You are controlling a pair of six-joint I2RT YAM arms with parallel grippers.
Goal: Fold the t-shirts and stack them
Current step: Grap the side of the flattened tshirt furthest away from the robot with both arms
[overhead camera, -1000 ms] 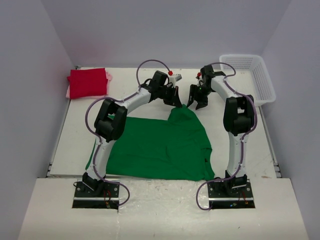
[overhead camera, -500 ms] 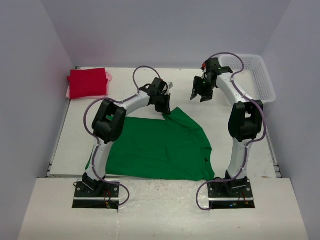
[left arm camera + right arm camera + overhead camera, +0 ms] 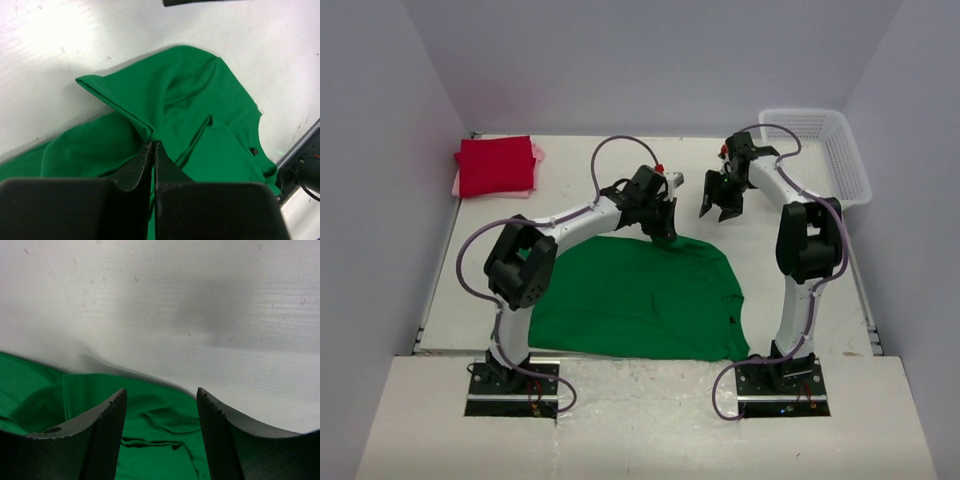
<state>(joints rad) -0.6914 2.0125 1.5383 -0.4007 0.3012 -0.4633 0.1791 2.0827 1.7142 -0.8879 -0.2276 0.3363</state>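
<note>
The bright green t-shirt (image 3: 640,300) lies spread over the middle of the table. My left gripper (image 3: 663,229) is shut on a fold of its far edge, and the left wrist view shows the fingertips (image 3: 152,145) pinching green cloth (image 3: 190,95). My right gripper (image 3: 718,208) hangs open just beyond that far edge, nothing between its fingers. In the right wrist view the gripper (image 3: 161,395) frames rumpled green cloth (image 3: 150,440) below it. A folded red t-shirt (image 3: 495,166) lies at the far left on a pale pink one (image 3: 537,153), which shows only at the edges.
A white mesh basket (image 3: 825,150) stands at the far right corner. Grey walls close in the table on three sides. Both arm bases sit at the near edge, and the shirt's near hem lies close to them.
The raised peak of green cloth has come nearer as my left gripper moved level with it. My right gripper drew back toward the basket, then returned near the shirt's far edge.
</note>
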